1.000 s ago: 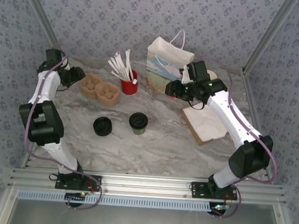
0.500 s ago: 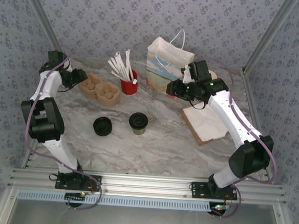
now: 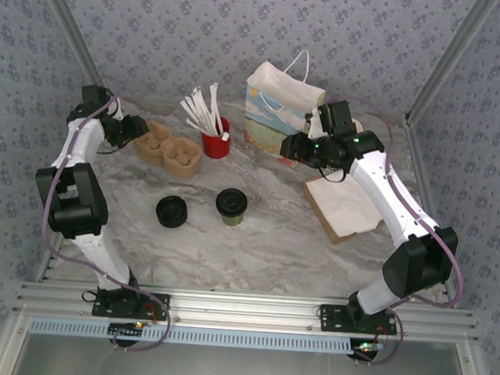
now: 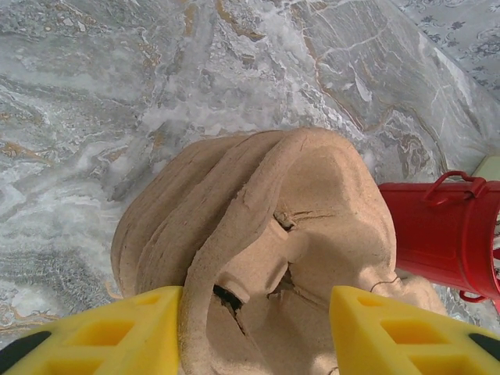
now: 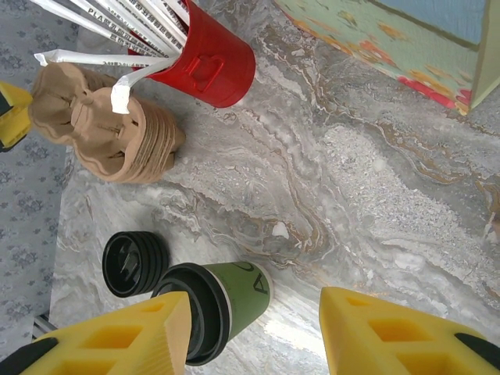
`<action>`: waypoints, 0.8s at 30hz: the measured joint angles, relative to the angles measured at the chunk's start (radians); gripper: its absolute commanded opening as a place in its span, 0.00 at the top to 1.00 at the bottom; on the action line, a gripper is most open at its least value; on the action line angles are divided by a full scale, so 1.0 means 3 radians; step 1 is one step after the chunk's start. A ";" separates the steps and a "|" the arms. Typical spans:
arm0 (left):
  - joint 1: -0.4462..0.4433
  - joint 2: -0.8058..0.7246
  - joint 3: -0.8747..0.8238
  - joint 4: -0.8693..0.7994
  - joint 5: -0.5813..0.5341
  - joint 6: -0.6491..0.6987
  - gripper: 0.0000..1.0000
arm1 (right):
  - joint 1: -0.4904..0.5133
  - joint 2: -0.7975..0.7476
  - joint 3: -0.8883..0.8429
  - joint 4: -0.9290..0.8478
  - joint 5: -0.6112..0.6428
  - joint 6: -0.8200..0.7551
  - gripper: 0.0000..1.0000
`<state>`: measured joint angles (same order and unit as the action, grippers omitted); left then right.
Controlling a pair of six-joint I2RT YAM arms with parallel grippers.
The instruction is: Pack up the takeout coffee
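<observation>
The takeout coffee (image 3: 231, 206), a small olive-green cup with a black lid, stands in the middle of the marble table; in the right wrist view the coffee (image 5: 242, 289) lies well below my fingers. My right gripper (image 3: 289, 147) (image 5: 255, 312) hovers open and empty at the foot of the gift bag (image 3: 277, 104). My left gripper (image 3: 138, 128) (image 4: 256, 301) is at the back left, open, its yellow fingers above the near end of the brown pulp cup carriers (image 4: 297, 187). The left finger hangs above the carrier's outer wall.
A stack of black lids (image 3: 172, 210) sits left of the coffee. A red cup of wrapped straws (image 3: 216, 140) stands between the carriers (image 3: 171, 150) and the bag. White napkins on brown paper (image 3: 343, 204) lie under the right arm.
My left gripper has crept slightly rightward over the carriers' end and narrowed a little. The right wrist has barely moved. The coffee has not moved.
</observation>
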<state>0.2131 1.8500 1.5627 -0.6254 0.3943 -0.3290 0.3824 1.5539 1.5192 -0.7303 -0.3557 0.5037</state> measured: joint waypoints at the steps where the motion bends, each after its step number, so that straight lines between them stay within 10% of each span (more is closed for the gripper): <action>1: 0.0000 0.0000 -0.0009 0.0001 0.0010 -0.0001 0.51 | -0.0008 0.0000 0.0001 0.0000 0.0000 0.0000 0.51; 24: 0.0000 -0.0097 -0.0221 0.0169 0.0081 -0.0038 0.90 | -0.0052 -0.0001 0.0146 -0.0014 -0.0064 0.0028 0.51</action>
<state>0.2131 1.8210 1.4963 -0.5747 0.4187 -0.3405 0.3668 1.5536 1.5631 -0.7345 -0.3748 0.5121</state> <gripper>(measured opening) 0.116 0.489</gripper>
